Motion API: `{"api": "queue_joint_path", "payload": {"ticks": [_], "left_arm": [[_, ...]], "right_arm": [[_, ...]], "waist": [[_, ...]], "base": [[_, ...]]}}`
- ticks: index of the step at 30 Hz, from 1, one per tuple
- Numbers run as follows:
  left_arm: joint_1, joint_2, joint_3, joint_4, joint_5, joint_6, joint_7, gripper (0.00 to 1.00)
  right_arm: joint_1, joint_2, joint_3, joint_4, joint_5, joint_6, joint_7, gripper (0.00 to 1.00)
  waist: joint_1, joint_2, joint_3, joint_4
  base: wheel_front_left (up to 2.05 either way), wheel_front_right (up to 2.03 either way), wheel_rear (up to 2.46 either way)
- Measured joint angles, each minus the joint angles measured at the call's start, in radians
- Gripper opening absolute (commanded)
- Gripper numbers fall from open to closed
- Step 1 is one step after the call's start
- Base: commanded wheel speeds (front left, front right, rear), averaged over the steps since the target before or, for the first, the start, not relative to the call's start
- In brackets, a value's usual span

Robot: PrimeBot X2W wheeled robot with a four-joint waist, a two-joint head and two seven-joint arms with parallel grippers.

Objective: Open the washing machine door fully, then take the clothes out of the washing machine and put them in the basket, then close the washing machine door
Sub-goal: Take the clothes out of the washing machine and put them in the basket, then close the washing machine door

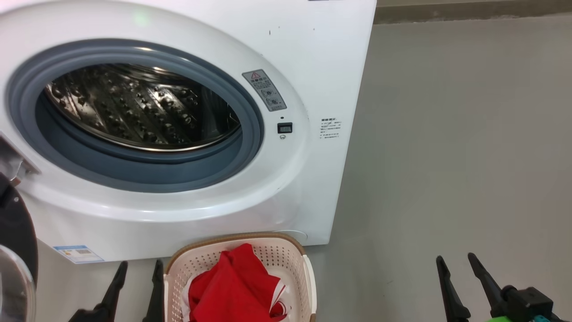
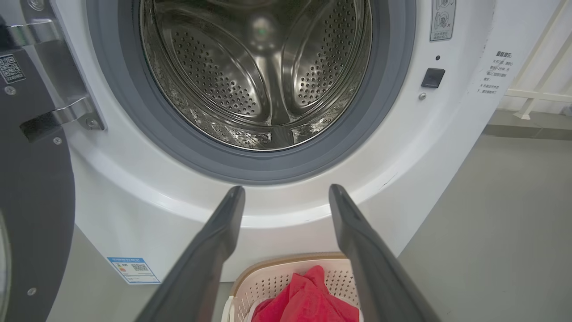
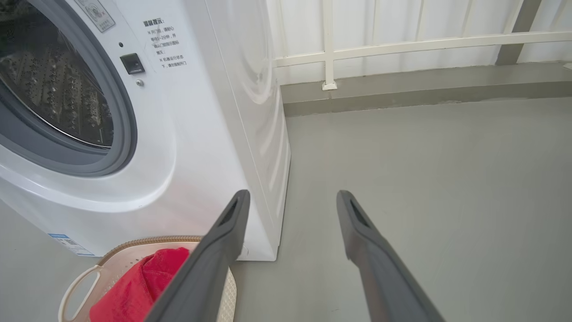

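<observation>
Door: washing machine door [image 1: 18, 223] wide open, hinged at the left of the washing machine [image 1: 313, 67], rim edge-on.
Clothes: red clothes [image 1: 232, 286] heaped in the basket [image 1: 210, 243], just before the washing machine's front; drum [image 1: 138, 107] apparently bare.
Left: left gripper [image 1: 139, 268] spread, empty, near the door.
Right: right gripper [image 1: 456, 264] spread, empty, beyond the washing machine's right corner.
Next: probably closing, swinging the door rightward to the opening; left arm nearer.
</observation>
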Motion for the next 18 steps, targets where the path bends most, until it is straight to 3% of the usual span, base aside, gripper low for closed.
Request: {"api": "queue_joint_path", "payload": {"ticks": [18], "left_arm": [[0.041,0.002,0.002,-0.054,0.000,0.017,0.000,1.00]], "right_arm": [[0.017,0.001,-0.020,-0.010,0.000,0.000,0.000,1.00]], "waist": [[0.0000,0.0000,-0.001,0.006]], "base": [[0.00,0.00,0.00]]}}
